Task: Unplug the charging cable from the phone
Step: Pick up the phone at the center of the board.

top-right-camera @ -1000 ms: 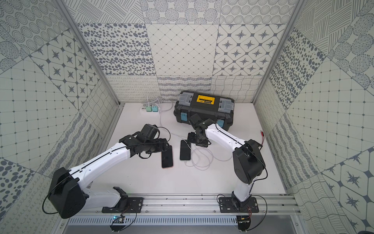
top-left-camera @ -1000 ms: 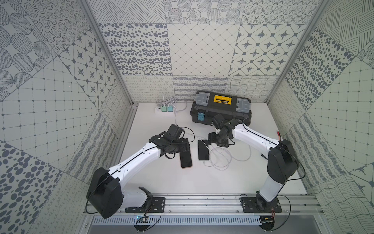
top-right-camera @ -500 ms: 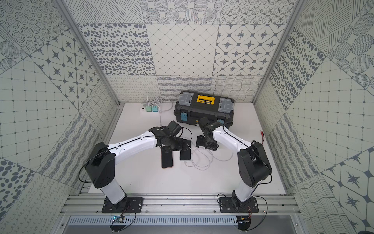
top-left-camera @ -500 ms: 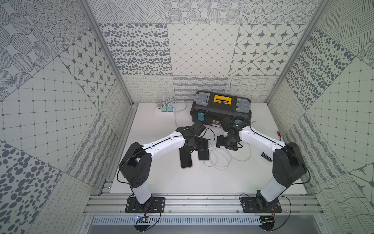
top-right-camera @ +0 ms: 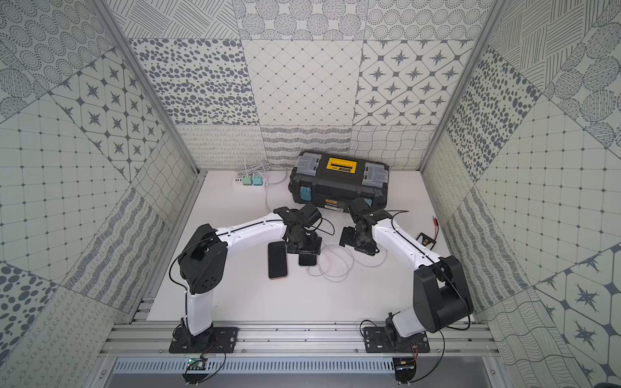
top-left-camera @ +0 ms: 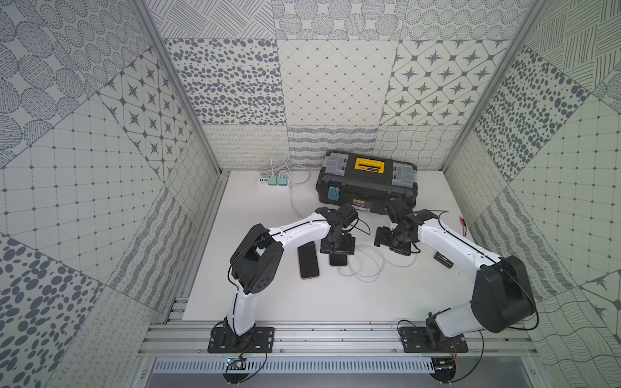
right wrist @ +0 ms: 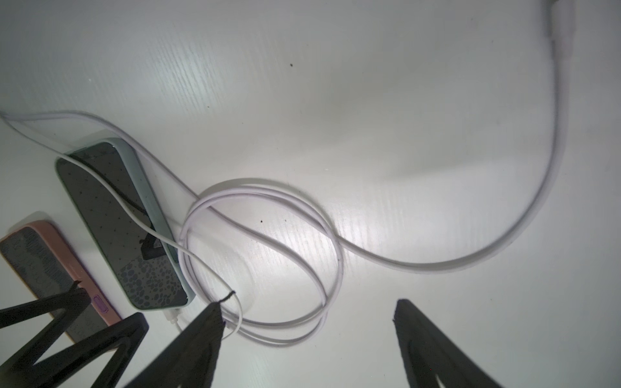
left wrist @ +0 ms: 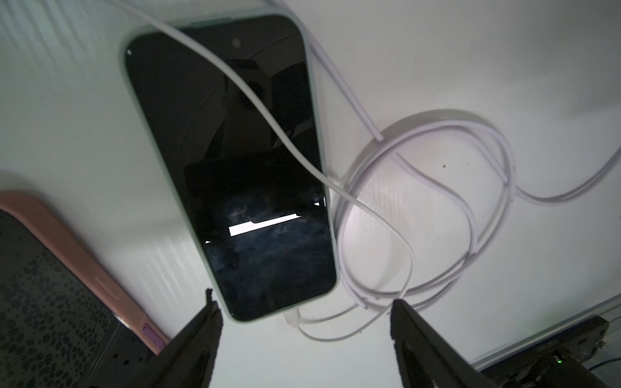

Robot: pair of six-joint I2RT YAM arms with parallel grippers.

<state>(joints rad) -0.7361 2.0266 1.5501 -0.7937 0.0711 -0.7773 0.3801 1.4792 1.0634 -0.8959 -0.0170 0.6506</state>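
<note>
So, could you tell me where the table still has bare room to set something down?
The widest bare patch is the front strip of the table, between the pink-cased phone and the aluminium rail. A smaller one lies in front of the power strip. The middle is crowded: green-cased phone, cable coil, left gripper and right gripper, toolbox behind.

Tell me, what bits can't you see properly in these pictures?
- Green phone: mostly hidden under the left gripper in both top views.
- Pink phone: cut off by the left wrist picture's edge.
- White cable: passes under the left arm in top views, path hidden.
- Small black gadget beside the right arm: too small to name.
</note>
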